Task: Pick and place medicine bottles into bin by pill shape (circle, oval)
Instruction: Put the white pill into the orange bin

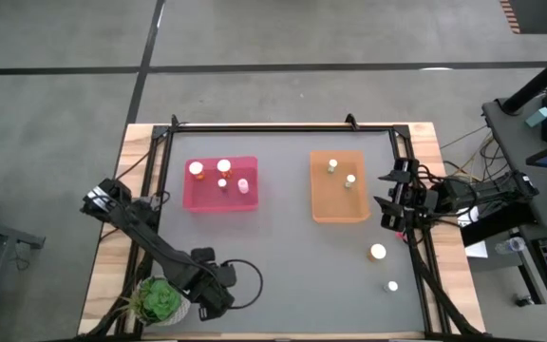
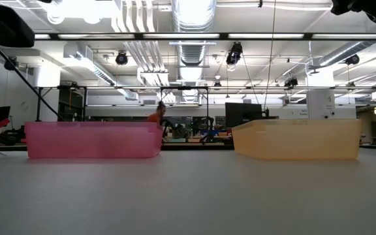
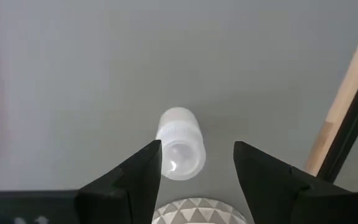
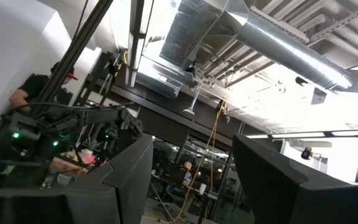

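Where the grey table (image 1: 283,256) ends, ceiling ducts (image 2: 191,13) hang.

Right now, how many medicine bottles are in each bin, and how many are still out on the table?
In the pink bin: 4 bottles
In the orange bin: 2
On the table: 3, one lying by the left claw
Total: 9

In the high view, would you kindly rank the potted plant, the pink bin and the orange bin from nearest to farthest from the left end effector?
1. Potted plant: just beside the left end effector, at the table's near-left corner.
2. Pink bin: farther up the table, left half.
3. Orange bin: farthest, right half.
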Controlling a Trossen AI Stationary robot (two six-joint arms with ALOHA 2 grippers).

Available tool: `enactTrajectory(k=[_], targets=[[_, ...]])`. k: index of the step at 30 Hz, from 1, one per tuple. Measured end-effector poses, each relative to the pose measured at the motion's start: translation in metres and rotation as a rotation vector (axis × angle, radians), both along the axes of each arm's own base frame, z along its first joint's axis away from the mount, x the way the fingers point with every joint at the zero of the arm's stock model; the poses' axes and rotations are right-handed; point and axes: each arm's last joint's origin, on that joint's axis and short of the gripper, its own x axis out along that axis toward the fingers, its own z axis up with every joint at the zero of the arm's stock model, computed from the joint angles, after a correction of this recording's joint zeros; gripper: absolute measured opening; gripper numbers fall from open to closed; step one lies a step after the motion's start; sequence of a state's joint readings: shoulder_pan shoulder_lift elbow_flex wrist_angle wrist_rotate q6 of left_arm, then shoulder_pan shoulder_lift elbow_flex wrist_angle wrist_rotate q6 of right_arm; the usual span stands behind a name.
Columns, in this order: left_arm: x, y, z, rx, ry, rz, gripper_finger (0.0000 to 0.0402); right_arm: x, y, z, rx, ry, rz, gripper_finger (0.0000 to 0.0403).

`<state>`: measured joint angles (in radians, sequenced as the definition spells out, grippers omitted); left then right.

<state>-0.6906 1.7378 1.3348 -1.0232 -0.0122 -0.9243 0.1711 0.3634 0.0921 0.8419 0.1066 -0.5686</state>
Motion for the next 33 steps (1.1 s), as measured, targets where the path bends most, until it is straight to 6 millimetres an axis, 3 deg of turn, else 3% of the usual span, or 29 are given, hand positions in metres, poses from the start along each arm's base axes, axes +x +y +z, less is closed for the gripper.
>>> enactTrajectory(k=[14,33], targets=[[0.0,-0.002,-0.009,-0.015,0.065,-0.024,0.0185,0.0,0.0,0.0,0.0,0.0,0.0,0.0215],[0.012,0.011,-0.002,-0.057,0.057,0.005,0.0185,0.0,0.0,0.0,-0.002,0.0,-0.002,0.0215]])
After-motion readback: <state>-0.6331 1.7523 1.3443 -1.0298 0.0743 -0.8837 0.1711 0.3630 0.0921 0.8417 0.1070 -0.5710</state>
